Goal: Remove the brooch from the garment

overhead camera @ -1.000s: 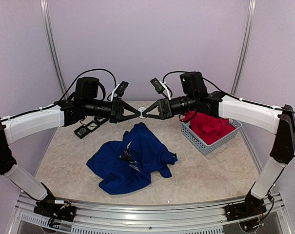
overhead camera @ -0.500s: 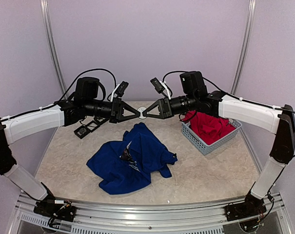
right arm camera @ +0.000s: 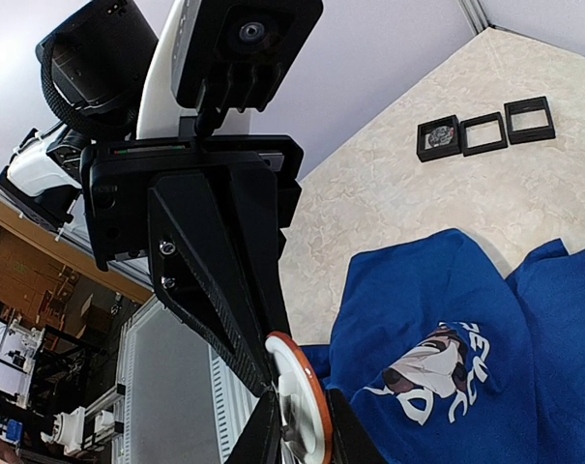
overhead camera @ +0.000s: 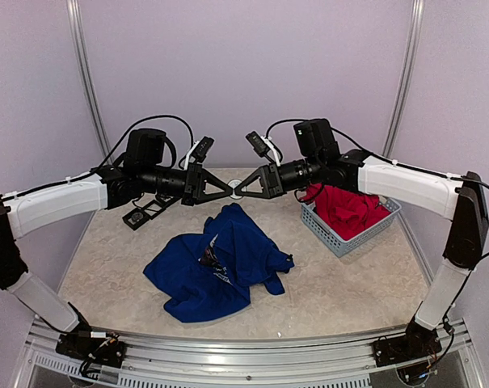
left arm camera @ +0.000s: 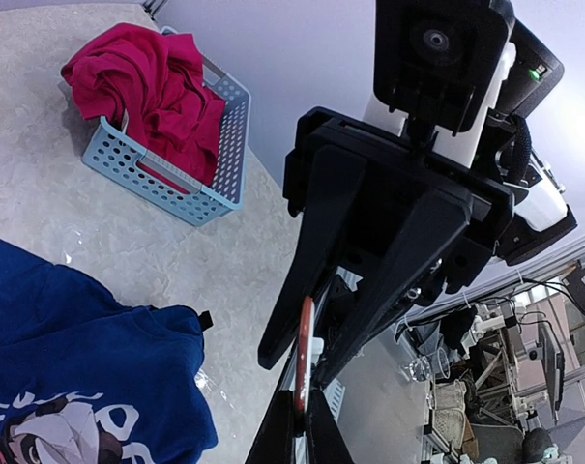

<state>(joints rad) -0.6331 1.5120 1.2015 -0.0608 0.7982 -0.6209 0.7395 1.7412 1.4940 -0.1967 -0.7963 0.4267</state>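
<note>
Our left gripper (overhead camera: 229,192) is pressed together on the brooch (right arm camera: 297,411) in mid-air, tip to tip with our right gripper (overhead camera: 239,191), which flanks it; we cannot tell whether that one pinches. Below them, on the table (overhead camera: 349,283), lie one crumpled blue shirt (overhead camera: 220,267) with a white-lettered print, one basket (overhead camera: 341,241) holding one red garment (overhead camera: 345,208), and three black boxes (right arm camera: 485,130). The one brooch is round, white-faced and red-rimmed.

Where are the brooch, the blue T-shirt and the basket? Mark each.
brooch (right arm camera: 294,382), right wrist view, white face.
blue T-shirt (overhead camera: 216,263), top external view, chest print.
basket (left arm camera: 147,174), left wrist view, near wall.
</note>
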